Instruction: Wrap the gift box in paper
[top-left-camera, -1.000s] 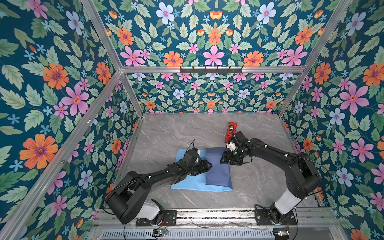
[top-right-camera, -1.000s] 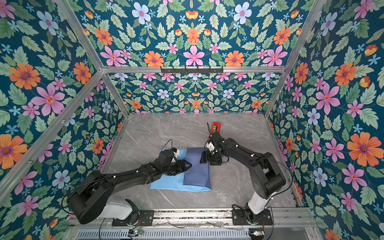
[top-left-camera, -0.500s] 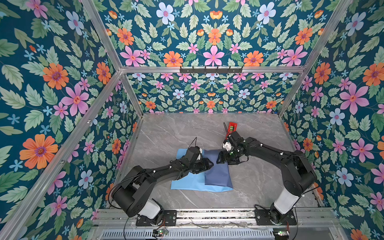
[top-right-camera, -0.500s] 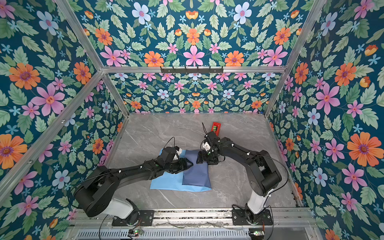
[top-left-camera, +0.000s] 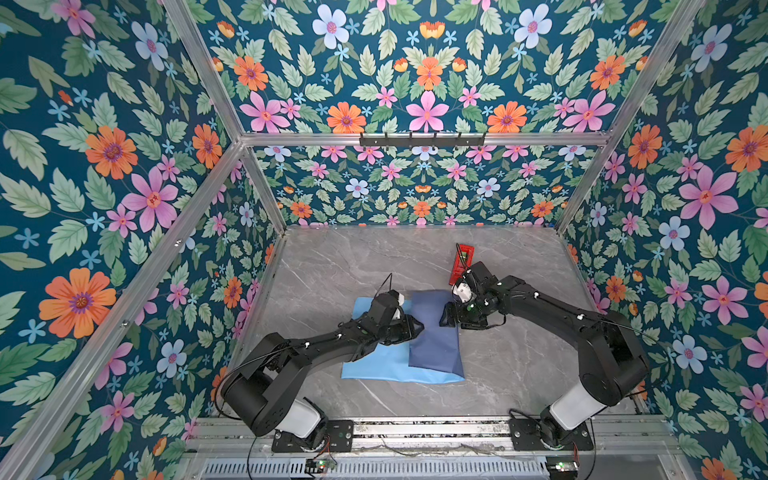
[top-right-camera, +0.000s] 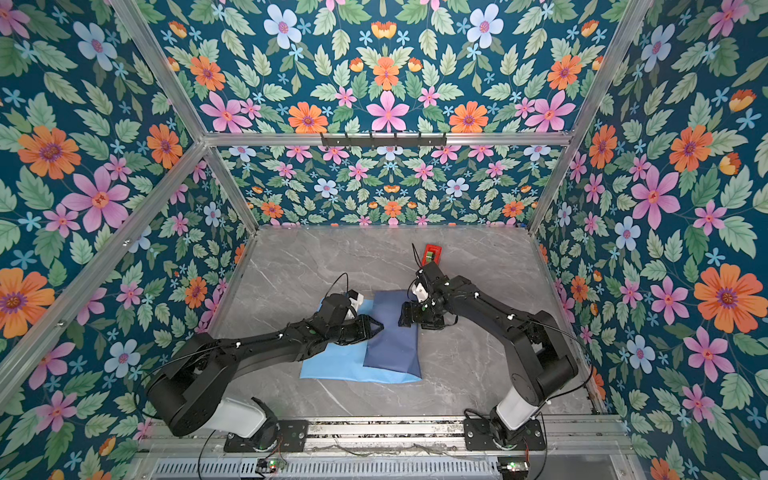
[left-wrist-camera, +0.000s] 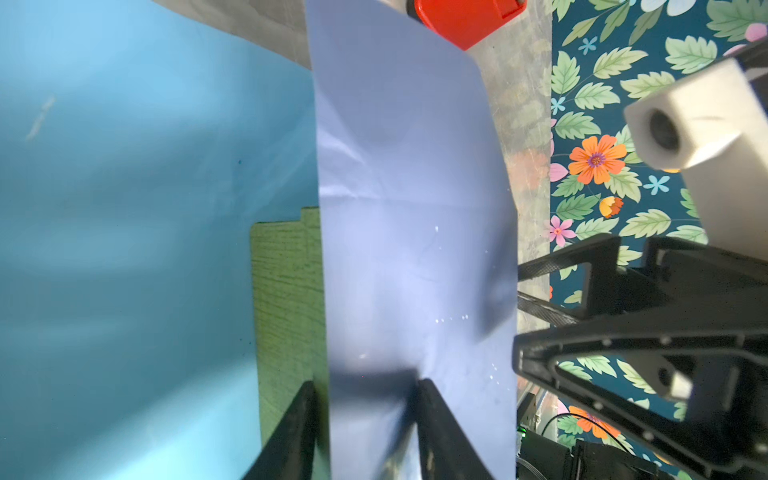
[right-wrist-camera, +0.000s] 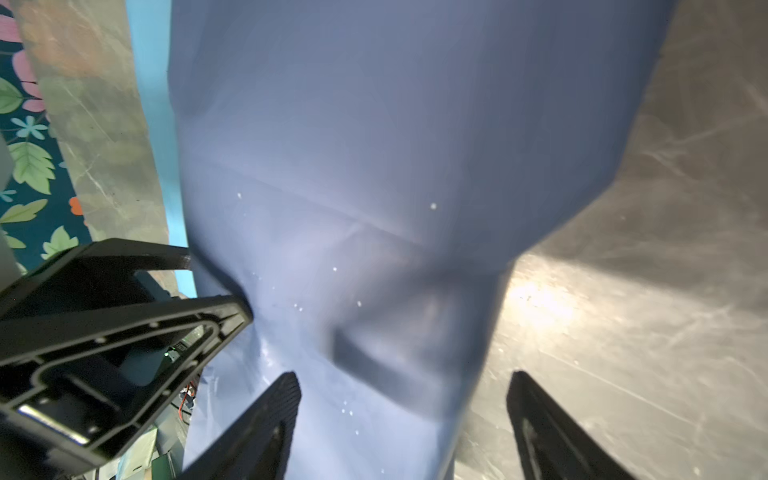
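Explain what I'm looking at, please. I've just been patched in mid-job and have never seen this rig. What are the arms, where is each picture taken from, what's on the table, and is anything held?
Two black robot arms stand at the near edge of a grey table. Each ends in a two-fingered pincer. The two wide pictures come from one overhead camera and are nearly the same view. The two close-ups come from a camera on each wrist, looking along the fingers.

On the table lies the paper, light blue, with a darker flap folded over the gift box. Only an olive-green strip of the box shows, in the left wrist view. A red tape dispenser lies behind.

The left pincer and the right pincer both sit at the flap with their fingers apart. Neither looks to be gripping anything.
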